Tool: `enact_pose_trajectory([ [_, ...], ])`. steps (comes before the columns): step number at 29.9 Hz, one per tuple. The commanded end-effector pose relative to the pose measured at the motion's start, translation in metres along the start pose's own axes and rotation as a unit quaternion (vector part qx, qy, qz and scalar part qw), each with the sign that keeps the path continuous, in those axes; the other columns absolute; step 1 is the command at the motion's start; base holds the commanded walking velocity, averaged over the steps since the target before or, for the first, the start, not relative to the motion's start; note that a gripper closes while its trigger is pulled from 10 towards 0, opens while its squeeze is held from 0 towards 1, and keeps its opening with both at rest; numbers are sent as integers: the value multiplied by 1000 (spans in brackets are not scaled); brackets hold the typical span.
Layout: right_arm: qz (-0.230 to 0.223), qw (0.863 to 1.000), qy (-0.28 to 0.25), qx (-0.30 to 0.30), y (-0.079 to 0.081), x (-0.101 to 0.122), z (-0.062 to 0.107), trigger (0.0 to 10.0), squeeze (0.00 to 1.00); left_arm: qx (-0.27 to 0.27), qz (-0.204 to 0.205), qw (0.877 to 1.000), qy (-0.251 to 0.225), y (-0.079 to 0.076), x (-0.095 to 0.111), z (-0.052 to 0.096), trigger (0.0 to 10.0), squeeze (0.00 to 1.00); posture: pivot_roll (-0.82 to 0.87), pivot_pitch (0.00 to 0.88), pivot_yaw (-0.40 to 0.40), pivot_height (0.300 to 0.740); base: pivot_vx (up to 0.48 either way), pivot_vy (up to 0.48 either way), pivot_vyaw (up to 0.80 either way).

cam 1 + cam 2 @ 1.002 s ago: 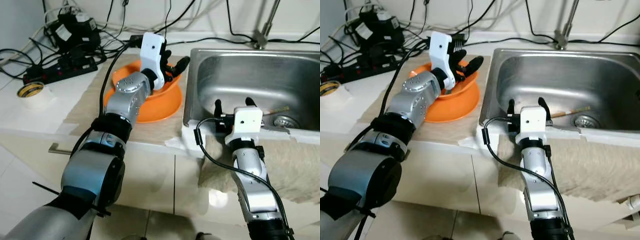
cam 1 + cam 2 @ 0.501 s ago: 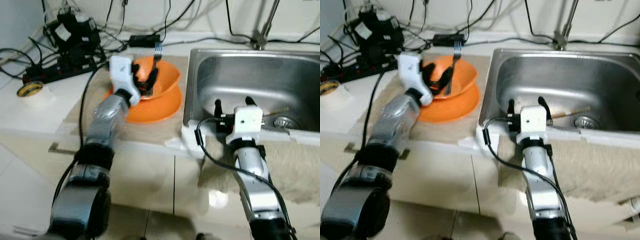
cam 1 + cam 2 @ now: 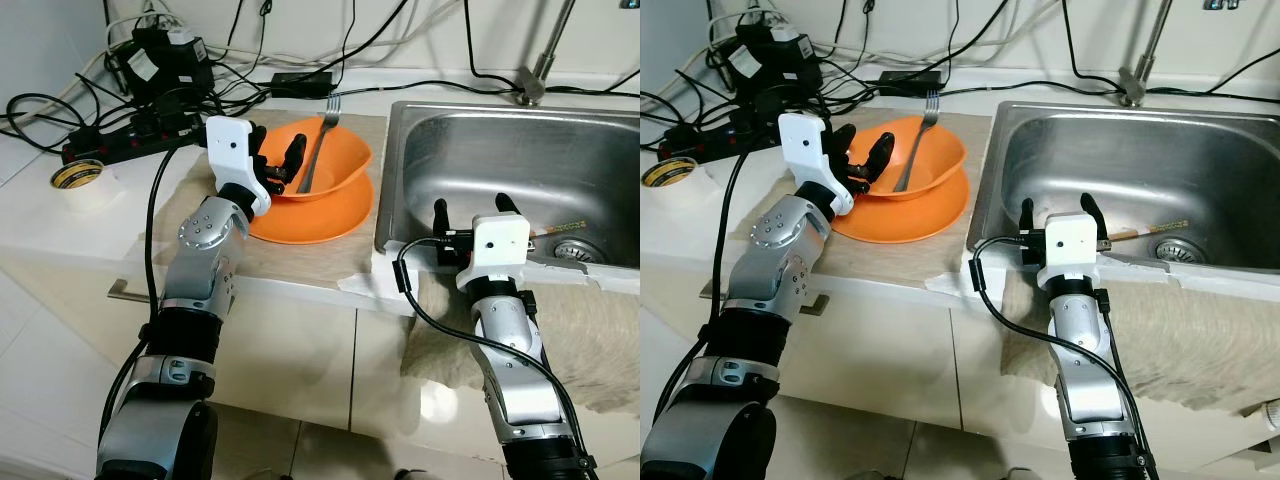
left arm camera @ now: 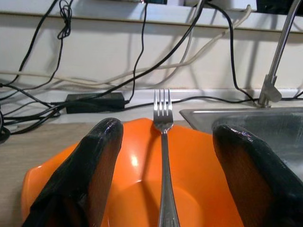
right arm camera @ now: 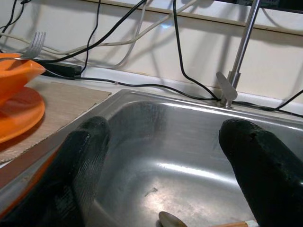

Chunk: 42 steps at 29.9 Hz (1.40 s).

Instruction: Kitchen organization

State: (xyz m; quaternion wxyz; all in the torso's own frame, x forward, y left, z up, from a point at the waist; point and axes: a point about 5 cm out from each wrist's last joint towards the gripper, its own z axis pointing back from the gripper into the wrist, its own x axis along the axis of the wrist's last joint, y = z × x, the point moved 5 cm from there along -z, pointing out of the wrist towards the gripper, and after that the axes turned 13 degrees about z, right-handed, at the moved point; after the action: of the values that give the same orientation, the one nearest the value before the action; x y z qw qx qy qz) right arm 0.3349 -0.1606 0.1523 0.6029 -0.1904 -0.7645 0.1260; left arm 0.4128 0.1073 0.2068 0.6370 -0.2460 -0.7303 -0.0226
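An orange bowl (image 3: 340,160) sits on an orange plate (image 3: 320,215) on the counter left of the sink. A metal fork (image 3: 318,148) leans inside the bowl, tines up over its far rim. My left gripper (image 3: 280,152) is at the bowl's near-left rim, open. In the left wrist view its fingers (image 4: 97,165) stand wide on either side of the fork (image 4: 163,142), apart from it. My right gripper (image 3: 470,208) is open at the front rim of the steel sink (image 3: 520,150). A wooden-handled spoon (image 5: 173,220) lies in the basin.
A woven mat (image 3: 270,255) lies under the plate. A power strip (image 3: 120,140), adapters and cables crowd the back left, with a tape roll (image 3: 78,176) beside them. The faucet (image 3: 535,70) rises behind the sink. A grey towel (image 3: 590,335) hangs over the counter front.
My left gripper has drawn back from inside the bowl to its near-left rim, and the fork now leans free in the bowl. The right arm has stayed put. The camera shifted slightly.
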Motion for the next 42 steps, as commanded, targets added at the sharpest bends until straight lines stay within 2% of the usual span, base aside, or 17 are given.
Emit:
enact_pose_trajectory([
  [1, -5, 1000, -5, -1, 1, 3, -2, 10000, 0, 6, -5, 1000, -1, 2, 3, 2, 10000, 0, -112, 0, 97, 736, 0, 0, 0],
  [3, -8, 1000, -3, -5, 1, 1, 1, 10000, 0, 10, -8, 1000, -4, 5, 4, 6, 10000, 0, -115, 0, 105, 736, 0, 0, 0],
  [4, -8, 1000, -6, -7, -1, 2, 2, 10000, 0, 14, -22, 1000, -6, 9, 1, 13, 10000, 0, -119, 0, 106, 736, 0, 0, 0],
  [6, -8, 1000, -6, -7, -1, 2, 2, 10000, 0, 14, -22, 1000, -6, 9, 1, 13, 10000, 0, -119, 0, 106, 736, 0, 0, 0],
  [8, -10, 1000, -11, -14, -7, 3, 3, 10000, 0, 39, -18, 999, 5, 22, -11, 27, 10000, 0, -125, 0, 104, 736, 0, 0, 0],
  [11, -11, 1000, -14, -22, -13, 3, 2, 10000, 0, 51, -11, 999, 10, 26, -17, 32, 10000, 0, -126, 0, 102, 736, 0, 0, 0],
  [16, -14, 999, -27, -24, -13, 9, -1, 10000, 0, 32, -4, 999, -5, 13, -9, 24, 10000, 0, -126, 0, 109, 736, 0, 0, 0],
  [23, -19, 999, -38, -13, -4, 15, -3, 10000, 0, 18, -5, 1000, -12, 6, -1, 20, 10000, 0, -118, 0, 114, 736, 0, 0, 0],
  [25, -21, 999, -38, -11, -1, 15, -4, 10000, 0, 14, -1, 1000, -3, 4, -4, 19, 10000, 0, -120, 0, 122, 736, 0, 0, 0],
  [29, -10, 999, -48, -2, 2, 19, -8, 10000, 0, -21, -9, 1000, 18, -11, -13, 12, 10000, 0, -162, 0, 168, 736, 0, 0, 0],
  [32, 4, 998, -56, -21, -7, 27, -12, 10000, 0, -36, -9, 999, 37, -7, -13, 12, 10000, 0, -215, 9, 216, 736, 0, 0, 0],
  [36, 13, 997, -54, -57, -26, 30, -11, 10000, 0, -34, 1, 998, 58, 3, -18, 18, 10000, 0, -238, 64, 209, 736, 0, 0, 0],
  [39, 14, 997, -53, -60, -27, 30, -11, 10000, 0, -32, 2, 998, 58, 4, -19, 20, 10000, 0, -231, 78, 202, 736, 0, 0, 0],
  [40, 7, 998, -35, -54, -25, 22, -7, 10000, 0, -12, 17, 999, 49, 6, -18, 32, 10000, 0, -170, 144, 142, 736, 0, 0, 0],
  [41, 7, 998, -35, -54, -25, 22, -7, 10000, 0, -12, 17, 999, 49, 6, -18, 32, 10000, 0, -170, 144, 142, 736, 0, 0, 0],
  [42, 2, 999, -26, -37, -18, 18, -5, 10000, 0, 12, 31, 998, 47, 10, -20, 45, 10000, 0, -154, 163, 122, 736, 0, 0, 0],
])
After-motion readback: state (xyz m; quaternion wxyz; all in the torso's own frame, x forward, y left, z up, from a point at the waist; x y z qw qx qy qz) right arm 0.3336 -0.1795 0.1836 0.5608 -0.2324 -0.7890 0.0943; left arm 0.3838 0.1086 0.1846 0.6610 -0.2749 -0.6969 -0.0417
